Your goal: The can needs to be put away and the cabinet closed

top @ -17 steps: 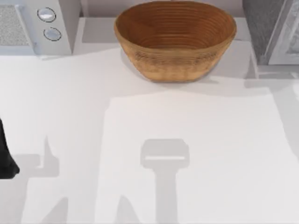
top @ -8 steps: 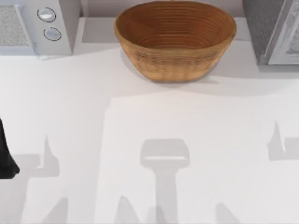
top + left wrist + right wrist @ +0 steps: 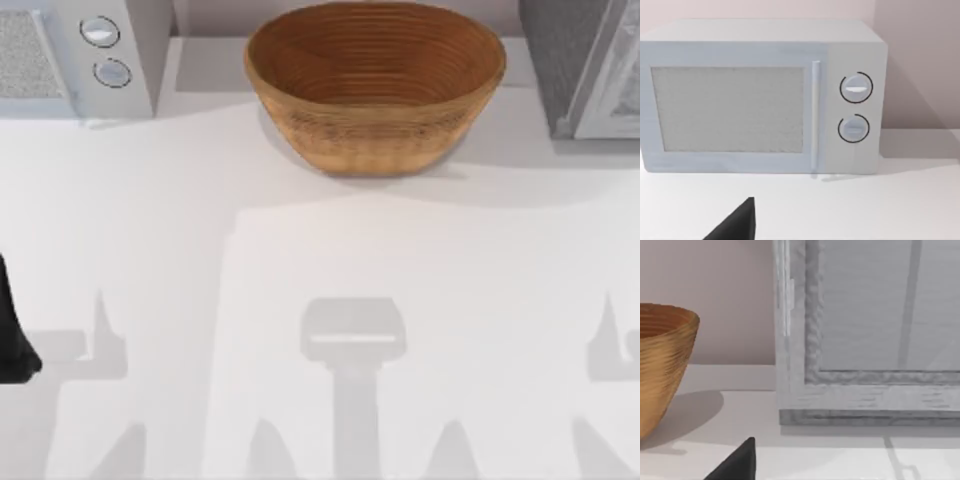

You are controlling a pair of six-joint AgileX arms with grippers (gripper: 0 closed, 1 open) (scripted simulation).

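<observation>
The cabinet (image 3: 560,50) stands at the table's back right, a dark grey speckled box with a pale framed door (image 3: 612,75). In the right wrist view that door (image 3: 865,315) faces the camera from close by, and I cannot tell if any gap is left at its edge. The can is out of view. A dark tip of my right gripper (image 3: 737,464) shows low in the right wrist view, short of the cabinet. My left arm (image 3: 12,330) is parked at the table's left edge. A dark tip of my left gripper (image 3: 737,224) points at the microwave.
A large woven brown basket (image 3: 375,85) sits at the back middle, left of the cabinet; its side (image 3: 660,365) shows in the right wrist view. A light-grey microwave (image 3: 70,55) with two round knobs (image 3: 855,107) stands at the back left. White tabletop (image 3: 330,250) lies in front.
The right arm's shadow has slid from beside the cabinet toward the table's front right. The left arm, basket and microwave have not moved.
</observation>
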